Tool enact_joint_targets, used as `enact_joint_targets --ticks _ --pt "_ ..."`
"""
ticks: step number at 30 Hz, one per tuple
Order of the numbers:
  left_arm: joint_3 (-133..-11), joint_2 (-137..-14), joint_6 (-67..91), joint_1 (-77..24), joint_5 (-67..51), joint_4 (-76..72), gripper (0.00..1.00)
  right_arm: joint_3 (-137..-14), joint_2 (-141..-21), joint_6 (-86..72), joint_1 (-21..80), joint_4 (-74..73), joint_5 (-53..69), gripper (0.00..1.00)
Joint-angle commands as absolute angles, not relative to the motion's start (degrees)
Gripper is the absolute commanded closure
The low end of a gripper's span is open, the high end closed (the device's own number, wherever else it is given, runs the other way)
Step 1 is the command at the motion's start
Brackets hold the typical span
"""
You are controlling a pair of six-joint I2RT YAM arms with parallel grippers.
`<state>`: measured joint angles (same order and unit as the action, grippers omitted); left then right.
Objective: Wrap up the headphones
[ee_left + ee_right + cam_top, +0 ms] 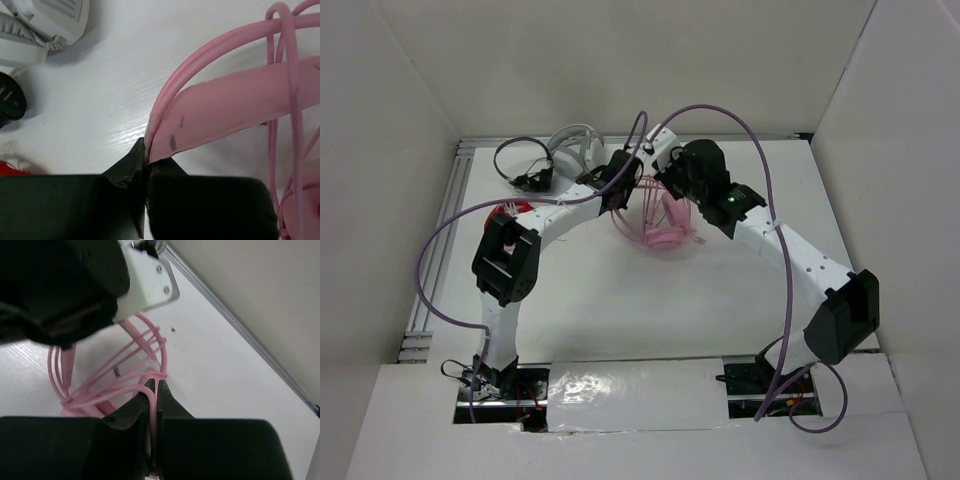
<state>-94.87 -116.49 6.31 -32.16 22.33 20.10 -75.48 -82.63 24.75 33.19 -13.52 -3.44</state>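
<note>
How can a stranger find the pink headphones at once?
Look at the far middle of the white table. The pink headphones are there, pinched by the left claw and right claw. Only they are pink; the white headphones and black headphones sit further left.

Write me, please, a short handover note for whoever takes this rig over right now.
Left gripper: shut on the headband.
Right gripper: shut on the cable.
The headphones sit mid-table, between both grippers.
Done: several cable loops cross the headband.
Left: wind on the rest and release; the remaining length cannot be seen.
</note>
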Motion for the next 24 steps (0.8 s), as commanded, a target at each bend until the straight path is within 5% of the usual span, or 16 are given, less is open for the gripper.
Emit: enact_joint_targets --ticks 1,24 --pt "-93.3 -115.1 3.6 -34.5 21.5 15.2 1.0 -83.3 -85.1 25.2 32.7 -9.6 -3.7 1.0" --pt "-76.5 -102.2 -2.9 -40.3 17.9 5.9 1.0 -89.2 -95.4 29.1 27.2 -8.2 -9.4 0.97"
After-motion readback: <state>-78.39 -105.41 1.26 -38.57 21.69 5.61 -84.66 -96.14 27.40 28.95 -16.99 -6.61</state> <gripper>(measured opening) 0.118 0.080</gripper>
